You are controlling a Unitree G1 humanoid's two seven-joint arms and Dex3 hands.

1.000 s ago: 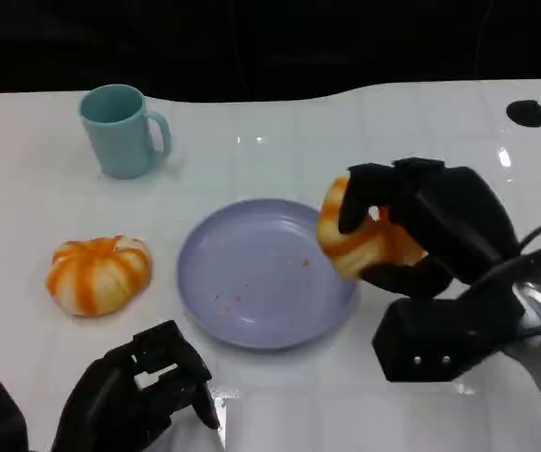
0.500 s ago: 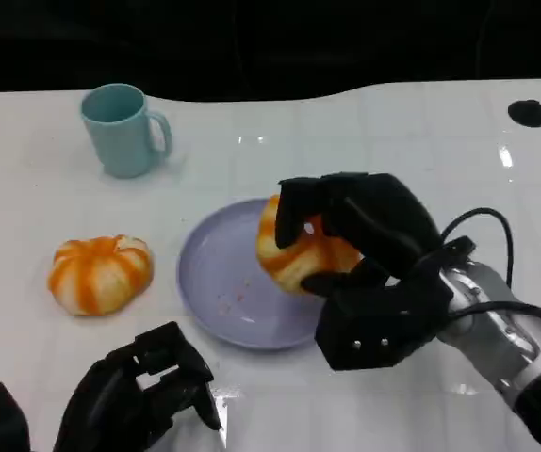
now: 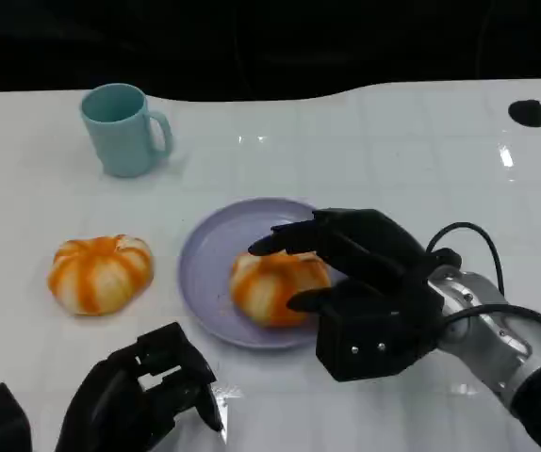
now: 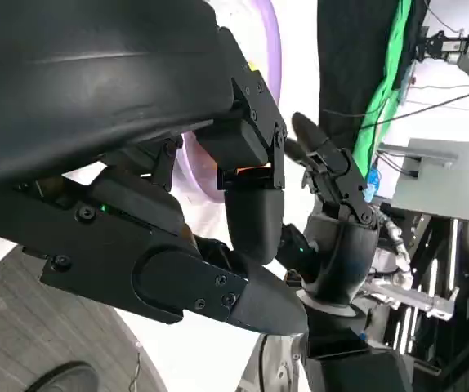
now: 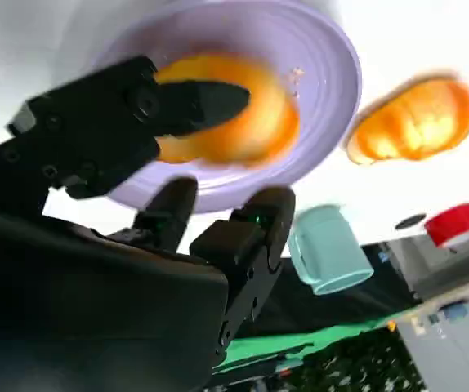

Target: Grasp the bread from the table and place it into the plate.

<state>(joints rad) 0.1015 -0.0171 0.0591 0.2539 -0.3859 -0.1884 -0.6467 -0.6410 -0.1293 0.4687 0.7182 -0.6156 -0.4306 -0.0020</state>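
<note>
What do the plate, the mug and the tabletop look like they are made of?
Plate: lilac, smooth with a soft sheen, likely plastic or glazed ceramic; the look leaves it open. Mug: pale teal, even matte colour, probably ceramic or plastic. Table: white and glossy, showing bright light reflections and faint grid lines, so a lacquered or laminated surface.

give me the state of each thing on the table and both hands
bread in the plate: lying on the plate, right hand's fingers around it, grip unclear
purple plate: flat on the table, holding one bread
second bread: on the table beside the plate, untouched
teal mug: upright, handle toward the robot's right
right hand: over the plate at the bread
left hand: fingers curled in, holding nothing
</note>
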